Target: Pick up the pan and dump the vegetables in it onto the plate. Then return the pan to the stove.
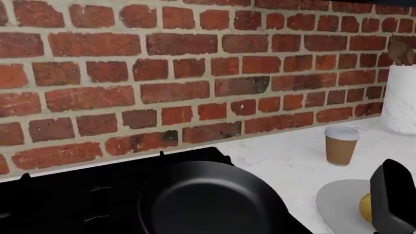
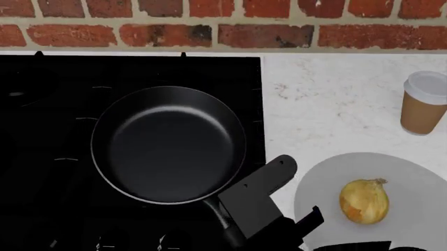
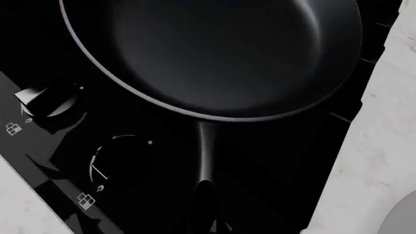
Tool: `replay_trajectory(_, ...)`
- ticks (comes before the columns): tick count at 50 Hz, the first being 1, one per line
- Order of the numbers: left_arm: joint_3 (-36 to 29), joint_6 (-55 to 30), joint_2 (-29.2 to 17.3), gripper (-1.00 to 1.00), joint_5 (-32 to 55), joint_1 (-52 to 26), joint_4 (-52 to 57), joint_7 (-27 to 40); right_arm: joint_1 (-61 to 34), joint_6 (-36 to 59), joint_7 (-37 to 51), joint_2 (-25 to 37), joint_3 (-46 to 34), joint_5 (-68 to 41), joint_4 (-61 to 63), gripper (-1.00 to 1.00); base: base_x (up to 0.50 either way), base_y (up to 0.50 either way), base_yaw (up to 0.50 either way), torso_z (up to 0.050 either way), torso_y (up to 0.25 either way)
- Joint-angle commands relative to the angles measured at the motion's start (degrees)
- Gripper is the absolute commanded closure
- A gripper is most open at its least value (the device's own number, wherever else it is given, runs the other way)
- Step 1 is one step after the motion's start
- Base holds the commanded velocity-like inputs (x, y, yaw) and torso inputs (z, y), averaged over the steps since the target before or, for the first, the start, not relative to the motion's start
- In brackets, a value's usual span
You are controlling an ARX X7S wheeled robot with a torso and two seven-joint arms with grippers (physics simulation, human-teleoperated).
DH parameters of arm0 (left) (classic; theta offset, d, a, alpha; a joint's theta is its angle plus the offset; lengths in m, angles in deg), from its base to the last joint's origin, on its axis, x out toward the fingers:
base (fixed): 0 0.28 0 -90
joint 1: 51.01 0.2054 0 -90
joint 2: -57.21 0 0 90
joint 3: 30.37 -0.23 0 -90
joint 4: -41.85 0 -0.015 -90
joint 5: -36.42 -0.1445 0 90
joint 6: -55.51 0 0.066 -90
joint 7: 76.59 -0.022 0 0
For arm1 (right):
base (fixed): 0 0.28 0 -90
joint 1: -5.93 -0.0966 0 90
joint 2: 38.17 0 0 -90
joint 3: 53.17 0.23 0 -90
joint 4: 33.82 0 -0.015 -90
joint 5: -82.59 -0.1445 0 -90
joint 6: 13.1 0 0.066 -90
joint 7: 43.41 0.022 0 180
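The right gripper [image 2: 269,196] hides the pan [image 2: 167,144] handle's end, its grip state unclear; the left is unseen.

From my right wrist I see the pan [image 3: 215,53] sitting empty on the black stove [image 3: 273,170], its thin handle [image 3: 206,156] running toward me. Two knobs [image 3: 120,158] lie beside the handle. Pale marbled tabletop [image 3: 383,136] borders the stove's edge.

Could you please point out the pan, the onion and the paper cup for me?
pan [image 2: 167,149]: head view, centre of its empty black base.
onion [image 2: 364,201]: head view, middle of its yellow-brown skin.
paper cup [image 2: 421,115]: head view, brown side wall below the white lid.
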State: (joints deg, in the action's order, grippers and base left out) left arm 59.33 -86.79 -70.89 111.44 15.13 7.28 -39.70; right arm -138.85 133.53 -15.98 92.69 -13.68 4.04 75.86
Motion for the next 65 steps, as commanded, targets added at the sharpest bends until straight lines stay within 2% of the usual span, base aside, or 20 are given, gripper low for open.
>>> replay_trajectory(1,0.9,1.6,0.7,-1.0,-1.1,0.7,-0.5,-2.0,-1.7,-1.8,-4.2,-4.0,1.0,8.7,-4.5,1.0,0.0,0.0,0.0,0.0,0.0)
replay_trajectory(18,1.4,2.5,-0.1,-1.0,-0.9,1.4,-0.3,-1.9,-1.5,-2.9,-6.1,-5.7,-0.1,10.1,-7.6,1.0,0.0,0.0,0.0,0.0,0.0)
replay_trajectory(19,1.3,2.5,-0.1,-1.0,-0.9,1.4,-0.3,-1.9,-1.5,-2.9,-6.1,-5.5,0.1,10.0,-7.4,-1.0,0.0,0.0,0.0,0.0,0.0)
replay_trajectory(29,0.8,2.7,0.0,-1.0,-1.0,1.3,-0.5,-1.8,-2.3,-4.3,1.5,-2.1,5.5,6.5,0.4,-1.0,0.0,0.0,0.0,0.0,0.0)
replay_trajectory(46,0.3,3.6,0.0,-1.0,-2.0,2.4,-0.6,-2.6,-7.7,-1.3,8.2,0.8,10.0,-1.7,7.3,-1.0,0.0,0.0,0.0,0.0,0.0)
replay_trajectory(54,0.4,3.7,-0.3,-1.0,-1.1,1.9,-0.3,-1.8,-12.1,0.7,20.9,1.7,12.6,-14.1,15.4,-1.0,0.0,0.0,0.0,0.0,0.0)
replay_trajectory(59,0.3,3.8,-0.5,-1.0,-0.2,1.2,-0.2,-1.1,-15.3,-0.6,28.8,5.6,15.1,-23.9,21.6,-1.0,0.0,0.0,0.0,0.0,0.0)
replay_trajectory(65,0.2,3.6,-0.9,-1.0,1.0,0.2,0.3,-0.1,-14.5,-3.6,32.2,11.1,18.3,-29.1,26.4,-1.0,0.0,0.0,0.0,0.0,0.0)
